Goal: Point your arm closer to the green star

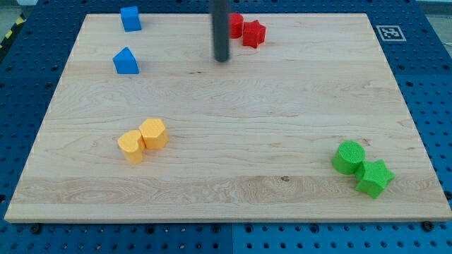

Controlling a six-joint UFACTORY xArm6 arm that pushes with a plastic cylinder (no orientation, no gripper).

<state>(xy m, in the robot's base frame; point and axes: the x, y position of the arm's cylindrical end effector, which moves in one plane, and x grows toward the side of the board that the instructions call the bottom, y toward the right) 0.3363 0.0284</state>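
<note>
green star (374,178) far from my tip (222,59)

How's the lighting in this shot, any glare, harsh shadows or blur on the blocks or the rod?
Camera view: lighting is even and soft, with no glare on the wooden board. The green star and green cylinder cast only faint shadows and look sharp. My tip, near the red blocks at the view's top, is slightly soft-edged, far from the star.
</note>
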